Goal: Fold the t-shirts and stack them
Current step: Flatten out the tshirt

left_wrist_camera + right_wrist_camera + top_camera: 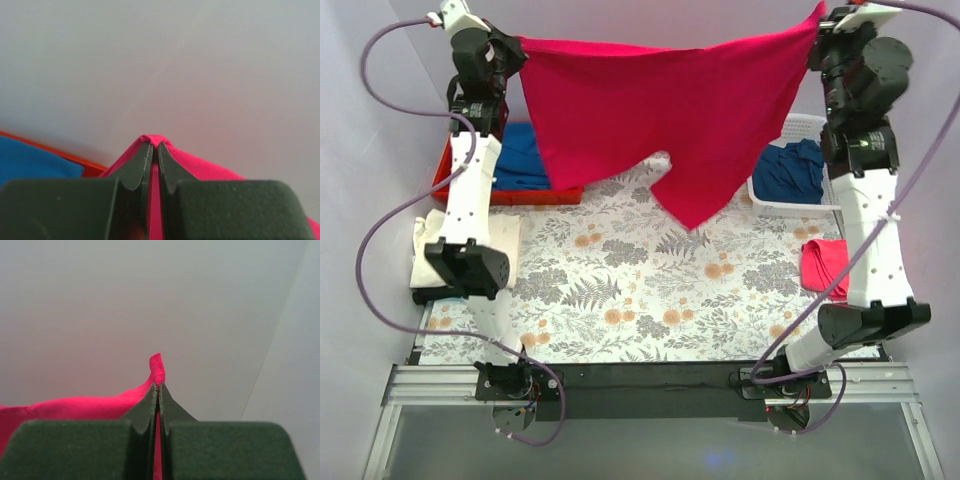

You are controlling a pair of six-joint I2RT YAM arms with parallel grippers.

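Observation:
A crimson-pink t-shirt point(660, 115) hangs spread in the air high over the far side of the table, one lower corner drooping towards the middle. My left gripper point(520, 45) is shut on its left top corner; in the left wrist view the cloth point(200, 167) is pinched at the gripper point(155, 145). My right gripper point(818, 22) is shut on the right top corner; in the right wrist view a tuft of the shirt point(157, 365) sticks out above the gripper point(158, 386). A blue shirt point(520, 155) lies in a red bin. Another blue one point(795, 170) lies in a white basket.
The red bin point(500, 192) stands at the far left and the white basket point(810, 125) at the far right. A folded cream shirt point(425, 250) lies at the left edge, a folded pink one point(823, 262) at the right edge. The table has a floral cloth point(650, 290).

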